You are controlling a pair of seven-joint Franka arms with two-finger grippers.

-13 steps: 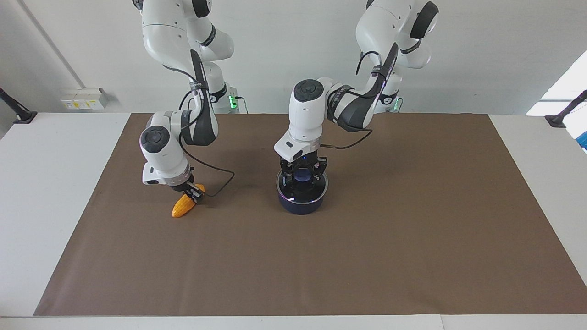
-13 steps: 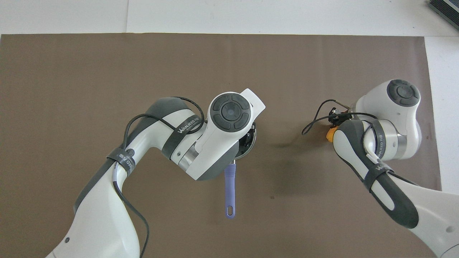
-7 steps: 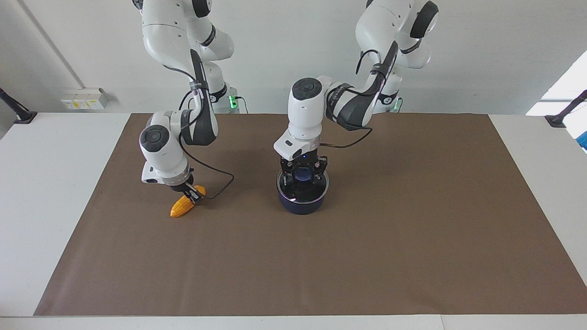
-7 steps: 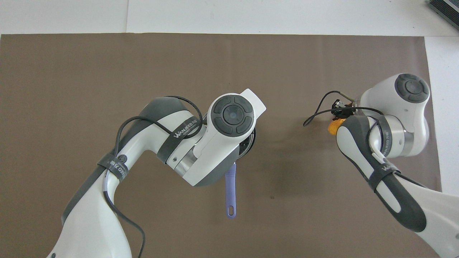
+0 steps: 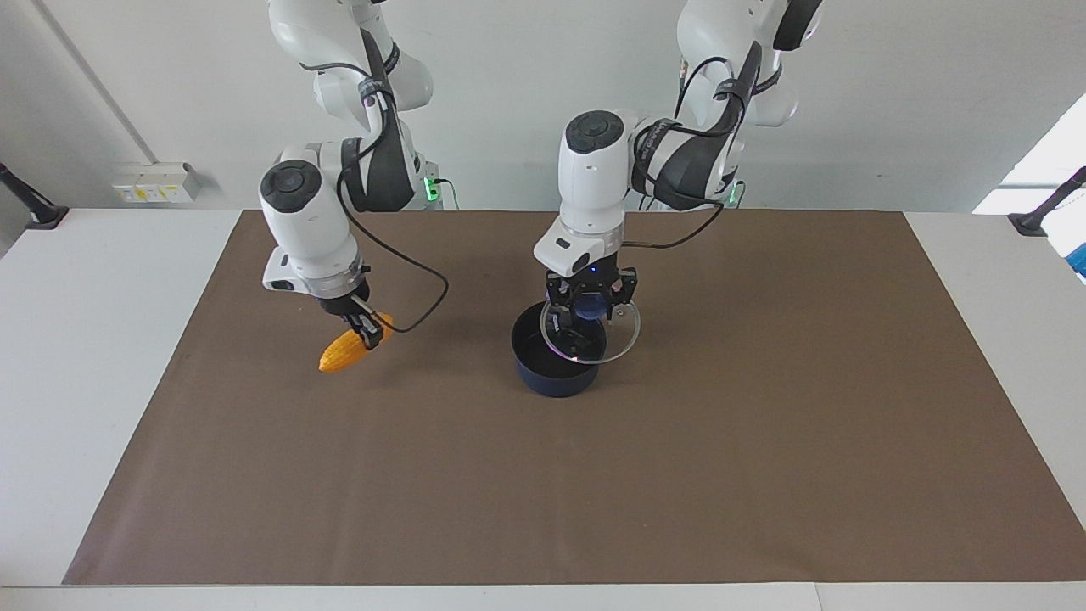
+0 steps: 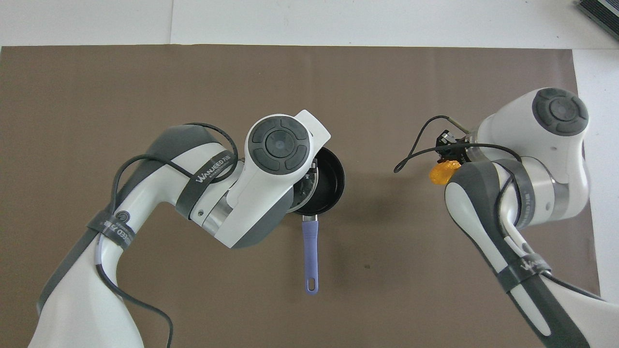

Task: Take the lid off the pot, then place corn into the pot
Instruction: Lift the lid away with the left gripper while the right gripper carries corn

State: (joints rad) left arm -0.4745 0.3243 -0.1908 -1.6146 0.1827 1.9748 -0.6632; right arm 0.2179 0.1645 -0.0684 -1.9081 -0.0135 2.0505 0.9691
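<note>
Left gripper (image 5: pixel 591 299) is pinching the lid (image 5: pixel 594 327) by its blue knob, holding it raised and partly clear of the pot (image 5: pixel 551 361), while right gripper (image 5: pixel 366 329) is clamping the corn (image 5: pixel 349 350) aloft over the mat (image 5: pixel 764 441), ready for loading.

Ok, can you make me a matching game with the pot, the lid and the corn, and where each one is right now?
Things:
1. pot
2. lid
3. corn

Where:
A. up in the air, held by the right gripper
B. standing on the brown mat, open on top
C. lifted by its blue knob in the left gripper, partly over the pot

Pairs: 1-B, 2-C, 3-A
</note>
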